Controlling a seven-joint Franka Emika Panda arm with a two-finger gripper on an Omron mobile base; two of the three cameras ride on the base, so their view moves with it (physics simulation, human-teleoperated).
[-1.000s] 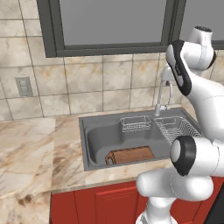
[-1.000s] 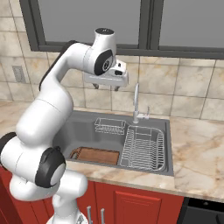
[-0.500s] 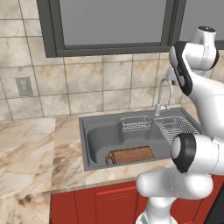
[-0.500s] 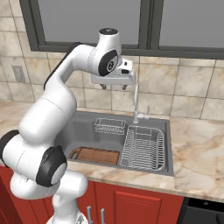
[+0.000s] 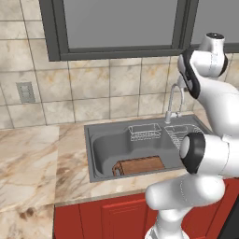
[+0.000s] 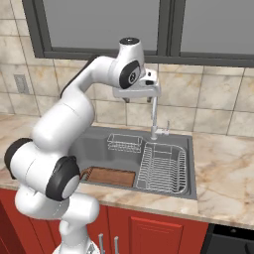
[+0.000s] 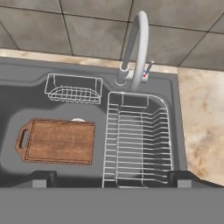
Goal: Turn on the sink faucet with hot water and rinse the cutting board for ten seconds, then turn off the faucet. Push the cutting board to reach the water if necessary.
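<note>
The silvery gooseneck sink faucet (image 6: 154,116) (image 5: 173,100) stands at the back rim of the dark grey sink (image 6: 191,168) (image 5: 100,144), with a small lever (image 7: 148,70) at its base. No water is in view at the faucet (image 7: 139,43). The reddish-brown cutting board (image 7: 59,141) (image 6: 111,176) (image 5: 139,165) lies flat at the front left of the sink (image 7: 26,65), well left of the spout. My gripper (image 6: 136,98) (image 7: 111,178) hangs open and holds nothing, high over the basin, just left of the faucet's arch.
A wire dish rack (image 7: 138,140) (image 6: 163,167) takes up the basin's right half, under the spout. A small wire basket (image 7: 73,89) (image 6: 124,143) hangs at the back left. Marble counter surrounds the sink, with a tiled wall and a window behind it.
My gripper has moved right, toward the top of the faucet, staying open. The cutting board has not moved.
</note>
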